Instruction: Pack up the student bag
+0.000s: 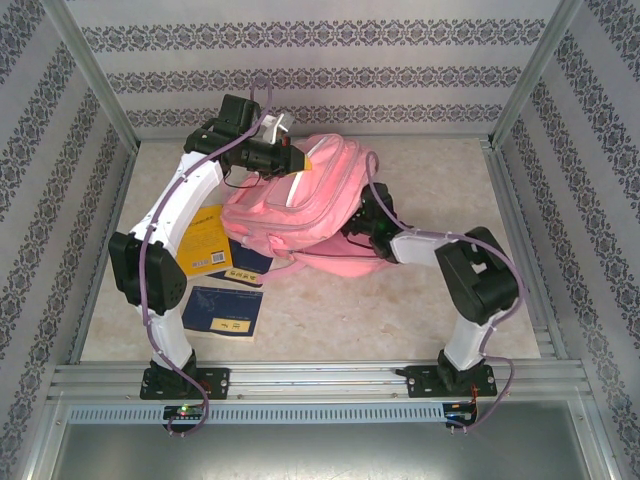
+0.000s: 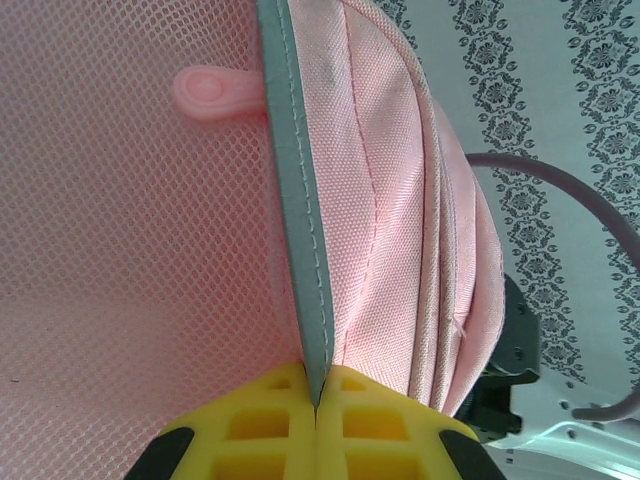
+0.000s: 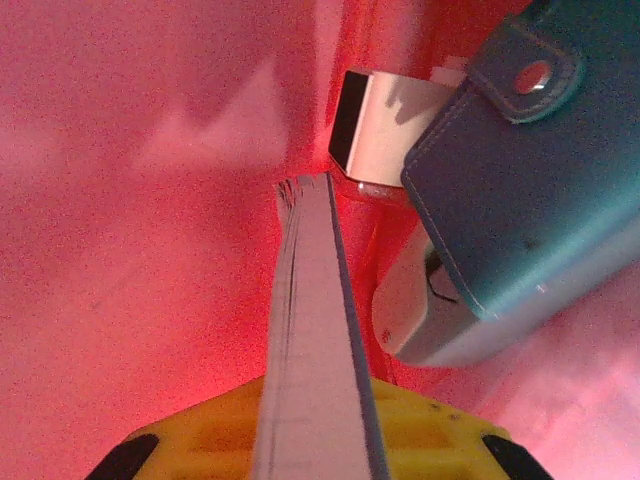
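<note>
The pink student bag (image 1: 300, 215) lies in the middle of the table, its opening facing right. My left gripper (image 1: 303, 163) is at the bag's mesh panel. In the left wrist view its yellow fingers (image 2: 270, 415) are shut on the bag's grey trim edge (image 2: 300, 250), with pink mesh to the left and pink fabric to the right. My right arm (image 1: 420, 245) reaches into the bag from the right. Inside, my right gripper (image 3: 315, 400) is shut on a thin book (image 3: 312, 300) seen edge-on, pointing deeper into the bag.
Inside the bag, a teal case with a snap button (image 3: 520, 170) and a white object (image 3: 372, 135) sit right of the held book. On the table left of the bag lie a yellow book (image 1: 205, 240) and two dark blue books (image 1: 225, 310), (image 1: 250, 262).
</note>
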### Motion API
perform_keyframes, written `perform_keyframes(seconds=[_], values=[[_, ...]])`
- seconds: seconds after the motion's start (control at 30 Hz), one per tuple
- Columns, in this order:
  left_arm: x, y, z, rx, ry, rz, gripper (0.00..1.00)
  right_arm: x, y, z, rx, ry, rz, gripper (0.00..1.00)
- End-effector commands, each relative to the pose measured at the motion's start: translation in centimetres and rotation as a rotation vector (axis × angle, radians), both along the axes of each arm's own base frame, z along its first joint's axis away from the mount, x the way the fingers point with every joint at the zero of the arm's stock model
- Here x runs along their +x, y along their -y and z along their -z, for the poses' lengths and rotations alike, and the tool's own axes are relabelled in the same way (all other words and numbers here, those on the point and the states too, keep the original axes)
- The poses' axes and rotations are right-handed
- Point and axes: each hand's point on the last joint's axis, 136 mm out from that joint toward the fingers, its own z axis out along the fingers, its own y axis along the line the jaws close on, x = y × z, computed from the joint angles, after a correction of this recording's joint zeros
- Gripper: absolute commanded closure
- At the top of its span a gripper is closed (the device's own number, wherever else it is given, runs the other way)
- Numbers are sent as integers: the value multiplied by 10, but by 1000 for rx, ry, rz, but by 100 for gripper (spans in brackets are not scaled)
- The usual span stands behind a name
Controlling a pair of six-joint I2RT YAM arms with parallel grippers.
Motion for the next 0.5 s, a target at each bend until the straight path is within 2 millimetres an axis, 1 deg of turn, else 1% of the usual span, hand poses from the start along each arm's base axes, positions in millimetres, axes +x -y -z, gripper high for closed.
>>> perform_keyframes(seconds=[0.0,0.07,0.23,0.33,0.37,0.47], values=[[1,9,-58,-142,140,71,100,17,-24,-32,55,120,-8,93],[2,10,-58,-154,132,73,100,25,-34,-23,57,92,0,93],[6,13,-60,-185,129,66,100,35,-64,3,-43,7,23,90],[10,14,-59,-194,122,59,100,43,-85,23,-50,-31,4,86],[12,15,-59,-200,117,57,100,45,-91,32,-50,-53,0,86],[14,17,-59,-220,113,54,100,46,-106,51,-66,-81,-11,83]])
